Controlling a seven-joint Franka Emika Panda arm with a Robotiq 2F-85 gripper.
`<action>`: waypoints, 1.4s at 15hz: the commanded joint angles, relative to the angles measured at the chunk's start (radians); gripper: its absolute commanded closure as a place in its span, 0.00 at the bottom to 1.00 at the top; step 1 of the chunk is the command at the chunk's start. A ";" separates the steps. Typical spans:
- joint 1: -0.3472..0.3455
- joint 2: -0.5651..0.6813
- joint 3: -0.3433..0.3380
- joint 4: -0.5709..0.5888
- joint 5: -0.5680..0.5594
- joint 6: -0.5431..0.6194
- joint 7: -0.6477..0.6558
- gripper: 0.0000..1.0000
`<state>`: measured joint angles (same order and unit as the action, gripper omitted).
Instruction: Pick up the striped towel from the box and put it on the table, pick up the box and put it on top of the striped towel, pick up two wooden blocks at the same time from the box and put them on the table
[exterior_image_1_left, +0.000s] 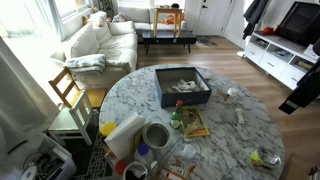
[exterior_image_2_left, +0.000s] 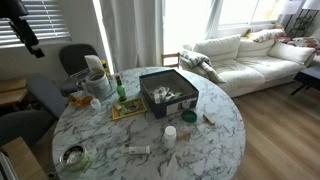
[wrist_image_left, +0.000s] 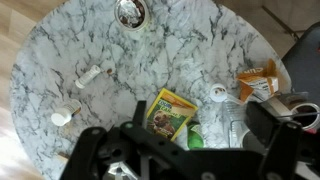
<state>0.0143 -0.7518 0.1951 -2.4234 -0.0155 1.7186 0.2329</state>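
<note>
One dark box (exterior_image_1_left: 188, 101) sits near the middle of the round marble table (exterior_image_1_left: 225, 140), with pale contents inside.
What lies in it is too small to tell. Gripper (wrist_image_left: 180, 135) hangs high above the table, jaws spread wide and empty, a yellow packet (wrist_image_left: 170, 110) below.

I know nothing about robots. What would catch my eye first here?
A round marble table fills every view, with a dark box of odds and ends near its middle and clutter crowding one edge. A white sofa sits beyond it. In the wrist view the robot's black fingers hang open above the tabletop.
</note>
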 joint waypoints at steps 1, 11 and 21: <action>0.012 0.003 -0.008 0.003 -0.006 -0.003 0.007 0.00; -0.026 0.053 -0.027 0.019 -0.020 0.051 0.034 0.00; -0.100 0.611 -0.127 0.220 -0.074 0.538 0.015 0.00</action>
<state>-0.0741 -0.3368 0.0779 -2.3240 -0.0420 2.2215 0.2354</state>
